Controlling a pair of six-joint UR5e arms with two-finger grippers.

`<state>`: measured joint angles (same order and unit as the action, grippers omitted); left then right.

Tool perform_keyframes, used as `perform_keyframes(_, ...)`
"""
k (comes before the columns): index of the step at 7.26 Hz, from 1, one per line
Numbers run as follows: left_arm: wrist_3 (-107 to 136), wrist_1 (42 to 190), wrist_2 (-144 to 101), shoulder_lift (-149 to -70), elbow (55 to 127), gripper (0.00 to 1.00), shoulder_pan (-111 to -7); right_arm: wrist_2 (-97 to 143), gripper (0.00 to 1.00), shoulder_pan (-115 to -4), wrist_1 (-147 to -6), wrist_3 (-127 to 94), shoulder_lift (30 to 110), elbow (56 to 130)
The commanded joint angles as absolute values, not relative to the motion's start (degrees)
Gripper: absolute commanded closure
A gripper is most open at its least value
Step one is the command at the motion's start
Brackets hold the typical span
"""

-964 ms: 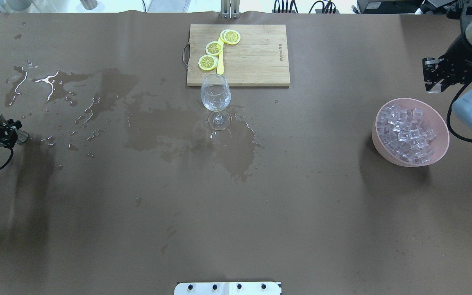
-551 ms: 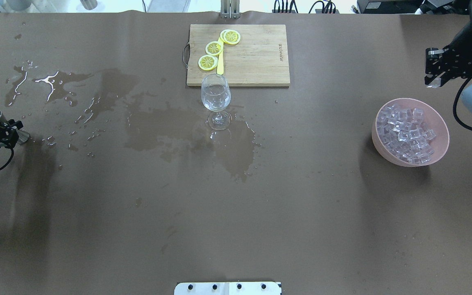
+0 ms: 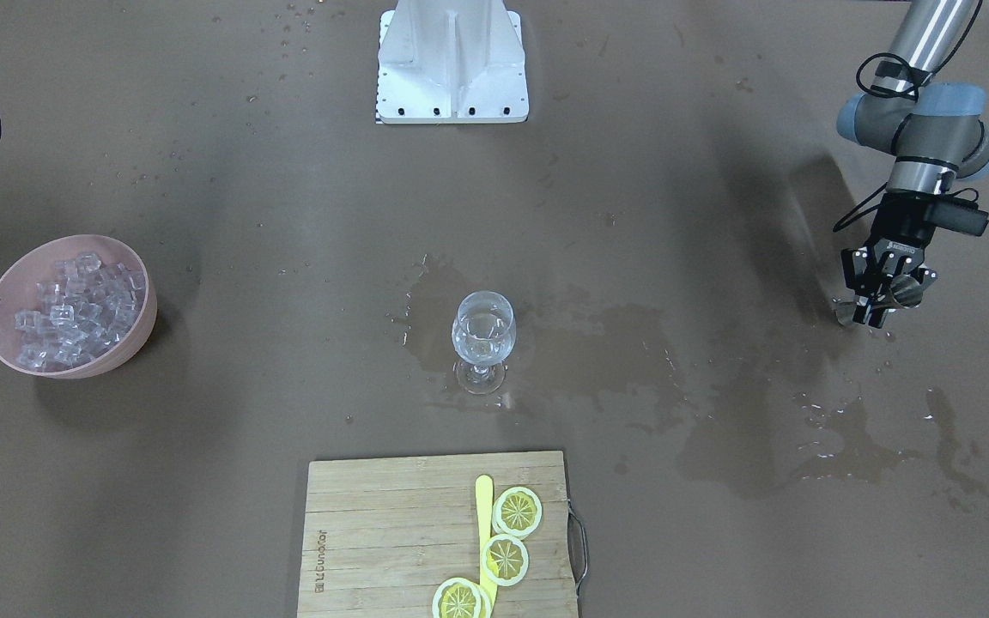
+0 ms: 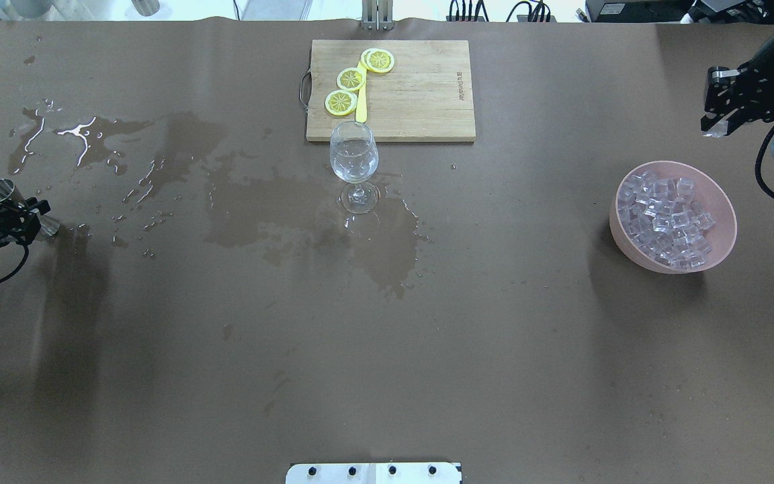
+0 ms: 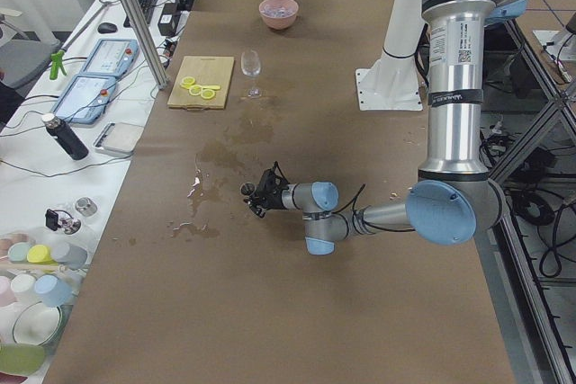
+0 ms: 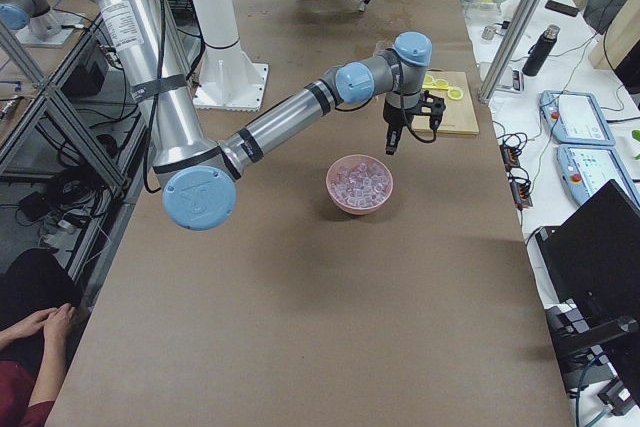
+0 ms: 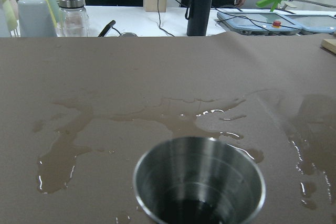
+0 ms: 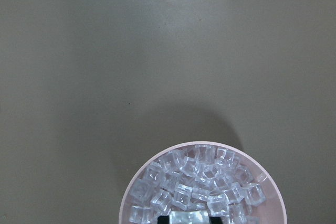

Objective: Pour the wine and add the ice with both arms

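Observation:
A stemmed wine glass (image 4: 354,161) stands mid-table with a little clear wine (image 3: 482,342) in it. Far to the left, my left gripper (image 4: 21,218) is shut on a steel jigger (image 7: 199,182), held low over the wet paper; its cup looks almost empty. A pink bowl (image 4: 723,242) full of ice (image 4: 666,215) sits on the right. My right gripper (image 4: 715,128) hangs above and beyond that bowl, shut on one ice cube (image 8: 190,217). The bowl rim (image 8: 157,158) lies straight below in the right wrist view.
A wooden cutting board (image 4: 420,94) with three lemon slices (image 4: 351,78) and a yellow knife (image 4: 361,101) lies just behind the glass. Wet puddles (image 4: 91,134) spread from the far left to under the glass. The white arm base (image 3: 452,64) is at the near edge.
My right gripper has risen and drawn away from the bowl toward the far right corner, keeping the cube. The left gripper with the jigger has crept slightly toward the middle.

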<state>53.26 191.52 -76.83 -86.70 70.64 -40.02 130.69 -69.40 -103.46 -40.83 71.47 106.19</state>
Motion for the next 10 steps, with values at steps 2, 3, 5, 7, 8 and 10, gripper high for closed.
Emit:
perform_keyframes(2,53.3,182.6,-80.7,-87.2,78.1,1.0,-43.6,130.5,0.92,-69.6,-103.4,-40.8,71.5,106.5)
perform_keyframes(3,53.3,177.0,-81.8,-87.9,82.9,1.0,-45.1,130.5,0.92,-69.6,-103.4,-40.8,71.3,106.5)
perform_keyframes(5,53.4,168.5,-81.7,-90.4,89.1,1.0,-45.3,130.5,0.92,-69.8,-103.4,-40.9,71.1,107.3)
perform_keyframes(7,54.0,161.2,-81.5,-93.9,93.2,1.0,-45.4,130.6,0.92,-69.8,-103.4,-43.1,71.1,108.2)
perform_keyframes(8,54.2,157.1,-81.2,-96.0,95.0,1.0,-45.4,130.6,0.92,-69.9,-103.4,-43.5,71.1,108.6)
perform_keyframes(10,58.3,149.4,-81.3,-102.3,96.5,1.0,-45.1,130.5,0.92,-69.8,-103.4,-43.4,70.7,109.2)
